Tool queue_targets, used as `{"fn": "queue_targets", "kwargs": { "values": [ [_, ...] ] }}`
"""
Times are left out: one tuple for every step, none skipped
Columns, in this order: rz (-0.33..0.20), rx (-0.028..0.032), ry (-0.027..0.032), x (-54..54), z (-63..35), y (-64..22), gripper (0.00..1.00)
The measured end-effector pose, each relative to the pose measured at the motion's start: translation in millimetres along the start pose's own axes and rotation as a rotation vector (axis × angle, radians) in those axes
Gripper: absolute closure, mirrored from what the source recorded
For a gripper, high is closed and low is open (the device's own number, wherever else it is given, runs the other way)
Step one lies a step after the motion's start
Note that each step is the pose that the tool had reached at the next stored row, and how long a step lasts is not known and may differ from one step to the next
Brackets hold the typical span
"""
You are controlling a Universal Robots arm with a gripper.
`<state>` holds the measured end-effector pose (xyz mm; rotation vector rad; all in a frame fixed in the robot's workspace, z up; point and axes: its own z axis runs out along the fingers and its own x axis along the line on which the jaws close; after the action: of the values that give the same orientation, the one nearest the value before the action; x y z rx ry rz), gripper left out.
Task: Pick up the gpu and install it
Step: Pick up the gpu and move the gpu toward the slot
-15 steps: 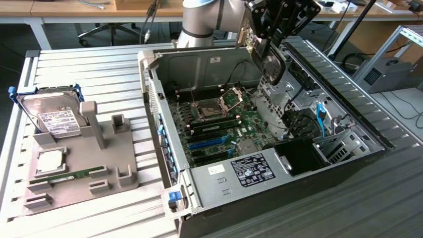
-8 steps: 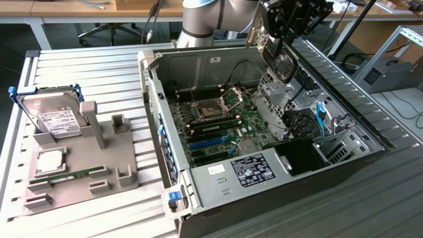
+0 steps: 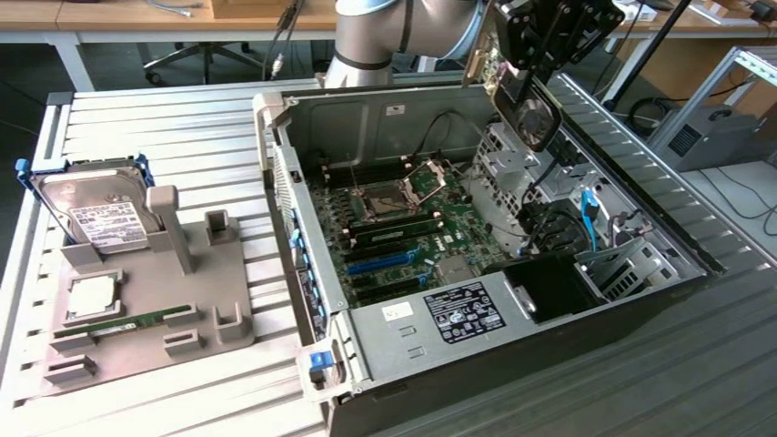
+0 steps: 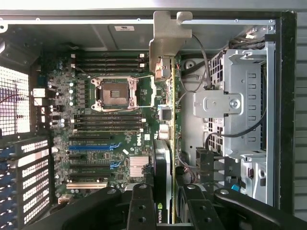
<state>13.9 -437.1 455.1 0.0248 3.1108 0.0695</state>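
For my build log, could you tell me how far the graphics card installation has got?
Done: the pickup; the gripper is shut on the graphics card. In hand: the card hangs above the open computer case. Left: it is not yet seated in a motherboard slot.

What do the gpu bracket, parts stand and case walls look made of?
Bracket of the gpu: bare sheet metal, dull silver, bent tab. Parts stand: matte grey plastic, possibly printed; uniform, no glint. Case walls: likely steel sheet, pale grey, punched holes, folded edges.

Both views down into computer case [image 3: 377, 105]
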Motion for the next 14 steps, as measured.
{"fn": "queue_targets", "kwargs": {
  "values": [
    [0.000, 0.0001, 0.0000, 0.0, 0.0, 0.0, 0.73],
    [0.000, 0.0000, 0.0000, 0.0, 0.0, 0.0, 0.73],
    [0.000, 0.0000, 0.0000, 0.0, 0.0, 0.0, 0.73],
    [0.000, 0.0001, 0.0000, 0.0, 0.0, 0.0, 0.73],
    [0.000, 0.0001, 0.0000, 0.0, 0.0, 0.0, 0.73],
    [0.000, 0.0000, 0.0000, 0.0, 0.0, 0.0, 0.73],
    [0.000, 0.0000, 0.0001, -0.4, 0.0, 0.0, 0.73],
    [0.000, 0.0000, 0.0001, -1.1, 0.0, 0.0, 0.73],
    [0.000, 0.0000, 0.0000, -2.0, 0.0, 0.1, 0.73],
    [0.000, 0.0000, 0.0000, -3.5, 0.1, 0.1, 0.73],
    [0.000, 0.0000, 0.0000, -5.1, 0.1, 0.1, 0.73],
    [0.000, 0.0000, 0.0001, -6.8, 0.2, 0.1, 0.73],
    [0.000, 0.0001, 0.0000, -7.3, 0.2, 0.1, 0.73],
    [0.000, 0.0001, 0.0000, -7.3, 0.2, 0.1, 0.73]
  ]
}}
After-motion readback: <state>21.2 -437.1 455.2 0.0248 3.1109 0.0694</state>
